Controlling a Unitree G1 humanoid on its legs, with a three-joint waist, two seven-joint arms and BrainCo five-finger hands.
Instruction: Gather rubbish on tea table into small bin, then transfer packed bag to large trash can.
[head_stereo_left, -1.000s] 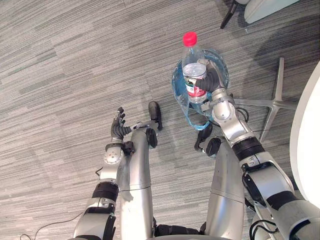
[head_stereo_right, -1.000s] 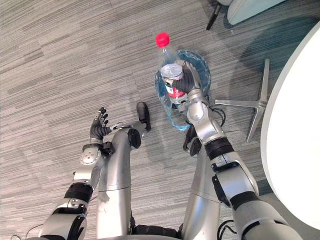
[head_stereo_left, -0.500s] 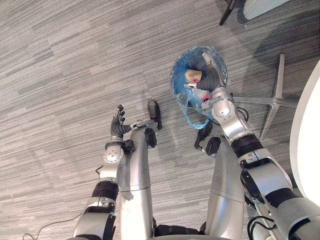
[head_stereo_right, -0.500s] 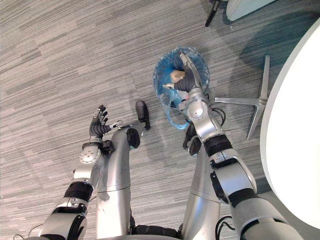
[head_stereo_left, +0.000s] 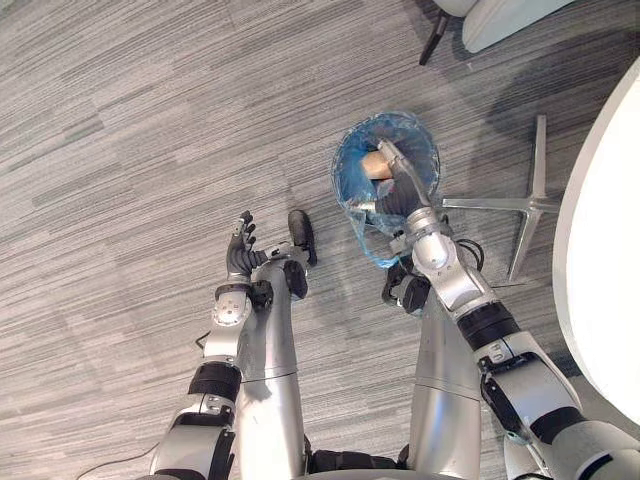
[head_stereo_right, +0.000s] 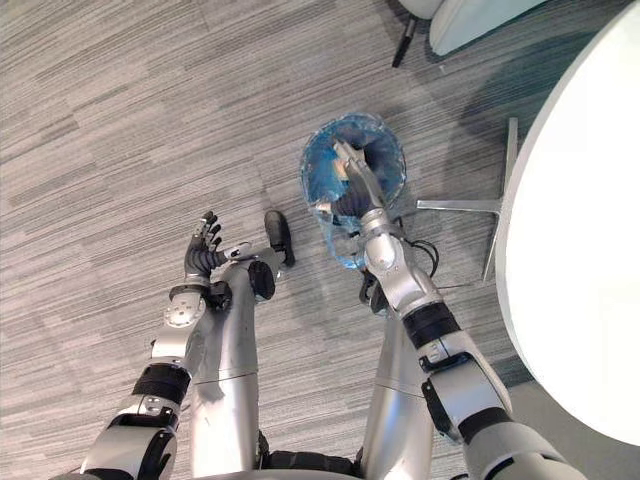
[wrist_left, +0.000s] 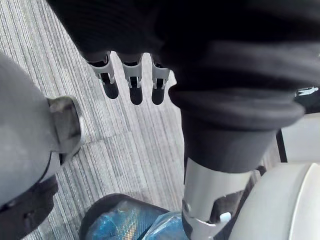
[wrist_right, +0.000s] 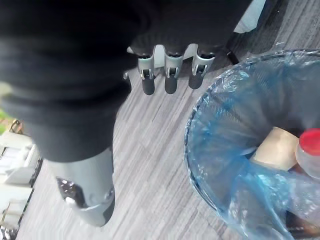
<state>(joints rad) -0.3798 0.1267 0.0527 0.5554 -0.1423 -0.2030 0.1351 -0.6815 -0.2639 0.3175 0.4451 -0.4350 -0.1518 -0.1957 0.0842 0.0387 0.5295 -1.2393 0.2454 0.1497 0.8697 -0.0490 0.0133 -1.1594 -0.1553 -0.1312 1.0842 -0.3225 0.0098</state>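
Small bin, blue-bag-lined, on the floor, bottle inside: mouth directly under right hand, fingers straight, empty, by far the nearer; left hand well apart, fingers relaxed, empty

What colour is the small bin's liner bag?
Translucent blue; the bag shows best in the right wrist view.

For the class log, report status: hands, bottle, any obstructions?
Left hand open, idle. Right hand open above small bin. Bottle inside bin. Nothing blocking.
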